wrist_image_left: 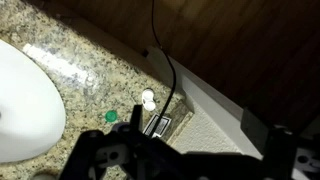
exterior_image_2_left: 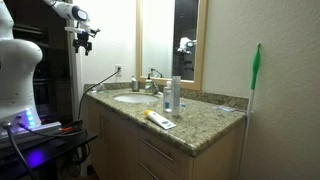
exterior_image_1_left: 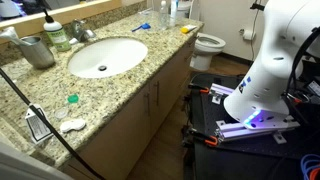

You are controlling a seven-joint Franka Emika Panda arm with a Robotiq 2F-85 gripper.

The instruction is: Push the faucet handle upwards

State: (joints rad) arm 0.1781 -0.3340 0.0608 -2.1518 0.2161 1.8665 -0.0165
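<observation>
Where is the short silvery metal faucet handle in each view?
Exterior view: faucet handle upper left, behind the oval white basin.
Exterior view: handle mid-frame, under the mirror.
Wrist view: not in it.
Shared landmark: the basin, in all three.

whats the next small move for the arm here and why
Probably bring the end effector down and across toward the faucet handle behind the basin. It hangs high, well away from the counter, and the wrist view shows only basin edge and countertop, not the handle.
</observation>
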